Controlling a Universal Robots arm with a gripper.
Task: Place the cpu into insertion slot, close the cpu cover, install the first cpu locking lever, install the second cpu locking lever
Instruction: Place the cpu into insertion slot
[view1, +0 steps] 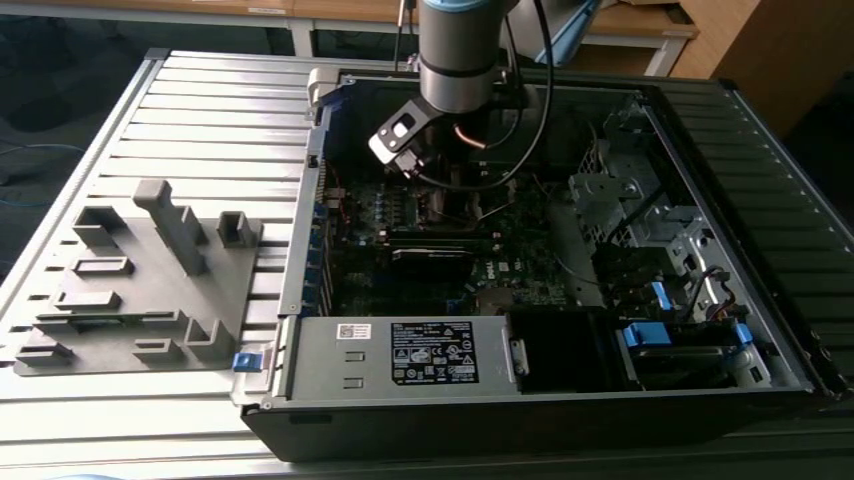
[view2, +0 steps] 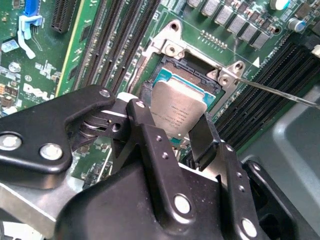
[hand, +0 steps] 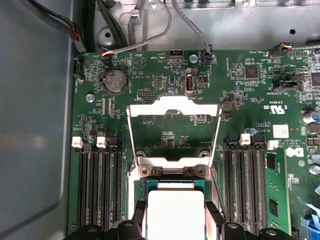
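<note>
The cpu (view2: 180, 107) is gripped in the pincer (view2: 174, 125), over the socket (view2: 186, 67) — the cpu cover (hand: 172, 106) is stood open just beyond. At the exterior view's upper centre, the arm (view1: 454, 50) is pointed down into the case (view1: 534, 425).

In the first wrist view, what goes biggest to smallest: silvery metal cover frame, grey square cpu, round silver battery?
1. silvery metal cover frame
2. grey square cpu, partly out of frame
3. round silver battery, clearly smallest
</note>
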